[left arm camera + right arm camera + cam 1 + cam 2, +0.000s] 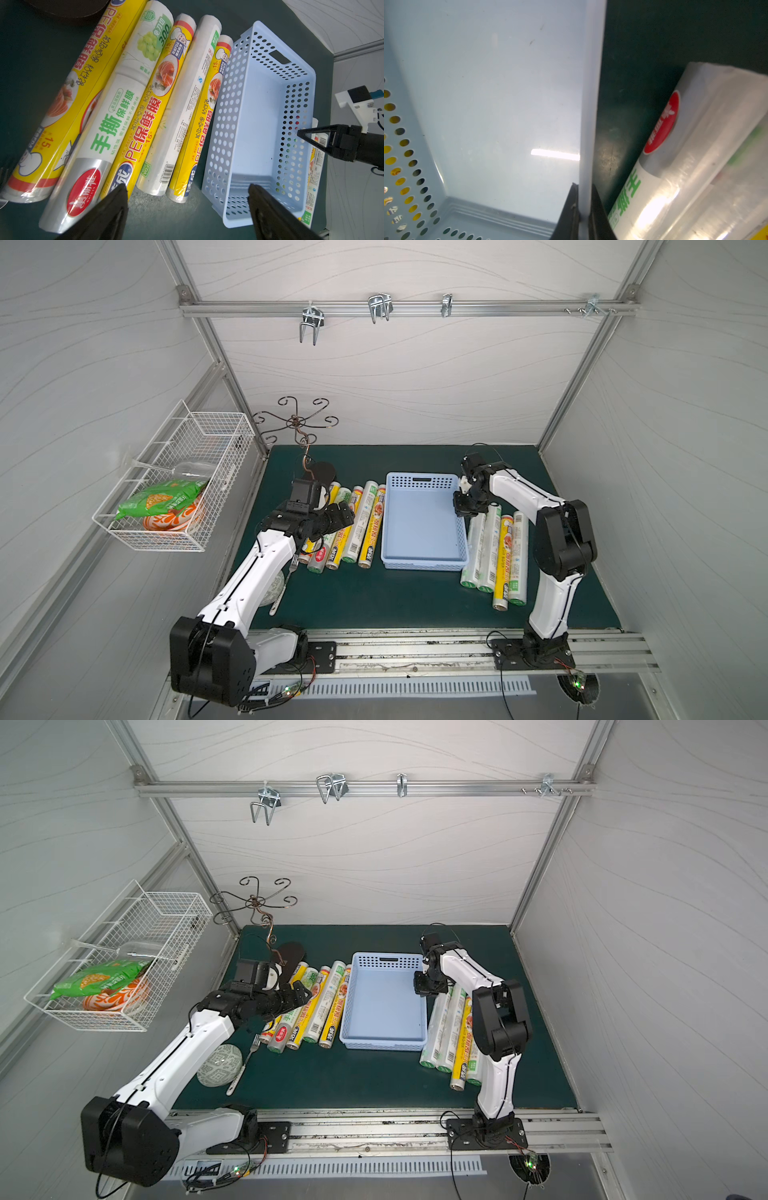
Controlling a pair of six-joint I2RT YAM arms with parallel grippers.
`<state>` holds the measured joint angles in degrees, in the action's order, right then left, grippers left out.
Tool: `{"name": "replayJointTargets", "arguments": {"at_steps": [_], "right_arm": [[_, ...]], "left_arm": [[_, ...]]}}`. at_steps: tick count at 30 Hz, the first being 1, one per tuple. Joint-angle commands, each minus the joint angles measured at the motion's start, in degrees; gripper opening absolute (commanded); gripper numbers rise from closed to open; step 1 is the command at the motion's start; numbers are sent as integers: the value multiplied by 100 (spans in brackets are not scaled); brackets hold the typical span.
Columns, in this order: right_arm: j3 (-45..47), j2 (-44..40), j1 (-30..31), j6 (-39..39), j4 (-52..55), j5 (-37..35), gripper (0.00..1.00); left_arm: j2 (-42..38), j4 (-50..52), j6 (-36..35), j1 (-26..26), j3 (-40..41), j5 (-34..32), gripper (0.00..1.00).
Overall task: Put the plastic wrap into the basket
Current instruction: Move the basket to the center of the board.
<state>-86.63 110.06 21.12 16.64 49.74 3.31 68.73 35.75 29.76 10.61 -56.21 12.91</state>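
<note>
Wire basket way out past the left gripper's outer side is holding a green bag, an orange dish and a glass, none of it part of this job. The left gripper is hovering with its jaws spread wide and nothing in them. The left rolls are lying right underneath it, five side by side and touching, and the one nearest the basket is sitting just beside its wall. The basket itself is lying just past those fingertips and it's totally empty, so I'm guessing we're at the very first pick. If I were doing this step, I'd be coming down across the middle of one roll with the jaws crosswise to it. They're packed so tight that the fingers are going to have to slip into the grooves between neighbours, or they'll be dragging two along. The basket is looking barely longer than a roll, so I'd be lowering it flat and lined up with the long side. The right gripper is pinching the basket's right wall, one finger inside and one outside, which should be stopping it from sliding. The right rolls, four of them, are lying just outside that gripper on the mat.
</note>
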Motion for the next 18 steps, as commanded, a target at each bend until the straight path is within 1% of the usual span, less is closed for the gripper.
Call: {"name": "replayJointTargets", "arguments": {"at_steps": [1, 7, 11, 15, 18], "right_arm": [[267, -294, 83, -47, 259, -60, 5], [628, -627, 155, 109, 217, -56, 7], [795, -832, 191, 194, 224, -6, 10], [855, -975, 188, 237, 256, 95, 18], [776, -1082, 169, 282, 427, 12, 33]], "left_arm": [[-47, -68, -40, 9, -57, 89, 93], [-58, -51, -31, 2, -54, 98, 93], [-56, -65, -23, 2, -48, 116, 93], [-52, -58, -23, 7, -58, 124, 93], [-48, -47, -23, 2, -75, 131, 93]]}}
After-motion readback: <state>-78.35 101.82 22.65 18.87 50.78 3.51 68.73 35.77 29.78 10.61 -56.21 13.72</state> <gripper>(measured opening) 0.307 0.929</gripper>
